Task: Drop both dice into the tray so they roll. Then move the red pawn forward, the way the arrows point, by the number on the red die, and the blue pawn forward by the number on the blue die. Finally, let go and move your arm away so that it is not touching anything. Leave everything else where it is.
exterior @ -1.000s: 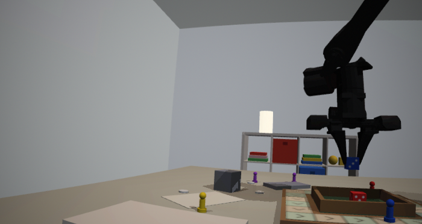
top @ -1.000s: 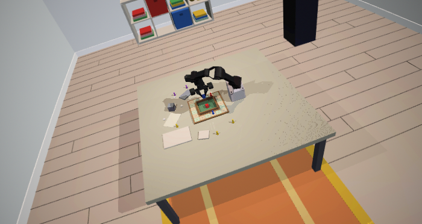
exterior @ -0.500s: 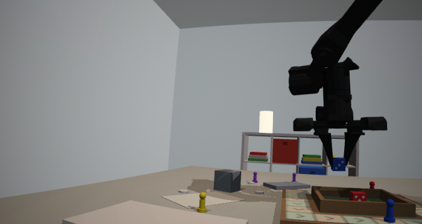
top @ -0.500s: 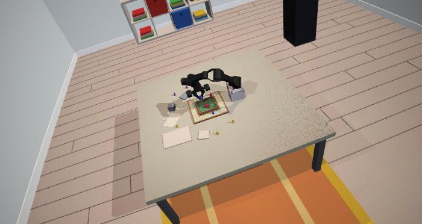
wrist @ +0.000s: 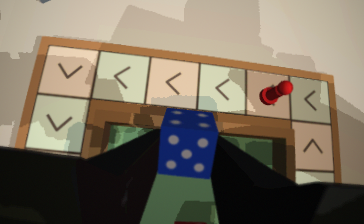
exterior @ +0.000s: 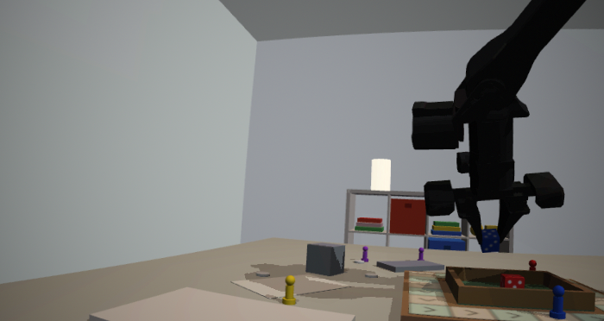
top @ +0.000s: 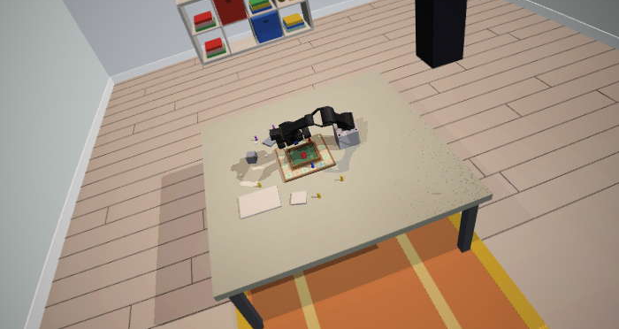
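Note:
My gripper (exterior: 490,236) (wrist: 186,140) is shut on the blue die (exterior: 490,242) (wrist: 186,153) and holds it above the board, over the tray's far side in the wrist view. The die's side towards the wrist camera shows a five. The red die (top: 303,156) (exterior: 512,281) lies in the tray (exterior: 518,298) (wrist: 129,109); its top number is unreadable. The red pawn (top: 309,139) (exterior: 532,265) (wrist: 276,93) stands on the board (top: 285,175) (wrist: 124,77), one square from the right corner in the wrist view, where arrows point left. The blue pawn (top: 312,165) (exterior: 558,302) stands on the opposite row.
A grey cube (top: 251,157) (exterior: 324,259) and a grey slab (exterior: 410,266) stand beside the board. Yellow pawns (top: 259,185) (top: 341,179) (top: 318,195) and purple pawns (top: 256,138) (exterior: 365,254) stand around it. A large pale slab (top: 259,202) and a small one (top: 298,198) lie nearby.

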### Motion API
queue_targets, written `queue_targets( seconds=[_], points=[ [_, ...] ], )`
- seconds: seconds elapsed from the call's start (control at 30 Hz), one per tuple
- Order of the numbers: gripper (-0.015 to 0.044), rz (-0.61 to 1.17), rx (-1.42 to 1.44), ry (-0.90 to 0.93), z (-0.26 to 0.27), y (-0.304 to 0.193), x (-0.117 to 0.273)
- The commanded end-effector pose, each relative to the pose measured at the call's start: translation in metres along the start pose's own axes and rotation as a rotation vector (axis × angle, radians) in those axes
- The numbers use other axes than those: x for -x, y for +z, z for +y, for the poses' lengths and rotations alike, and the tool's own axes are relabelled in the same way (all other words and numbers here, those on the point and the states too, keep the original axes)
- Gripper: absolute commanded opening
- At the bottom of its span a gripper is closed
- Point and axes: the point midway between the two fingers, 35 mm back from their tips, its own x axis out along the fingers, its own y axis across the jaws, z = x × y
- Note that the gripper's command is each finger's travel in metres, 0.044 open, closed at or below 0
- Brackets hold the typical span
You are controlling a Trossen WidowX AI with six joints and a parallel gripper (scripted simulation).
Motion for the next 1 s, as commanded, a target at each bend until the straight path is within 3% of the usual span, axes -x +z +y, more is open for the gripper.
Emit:
queue_targets(
  seconds=[0.0,0.2,0.3,0.5,0.97],
  points=[
    [0.0000,-0.131,-0.016,0.034,0.000,0.001,0.002],
    [0.0000,-0.296,-0.041,0.096,0.000,-0.001,0.000],
    [0.0000,-0.301,-0.042,0.099,0.001,-0.001,0.003],
    [0.0000,-0.302,-0.042,0.100,0.012,-0.005,0.053],
    [0.0000,-0.302,-0.042,0.100,0.009,-0.005,0.052]
  ],
)
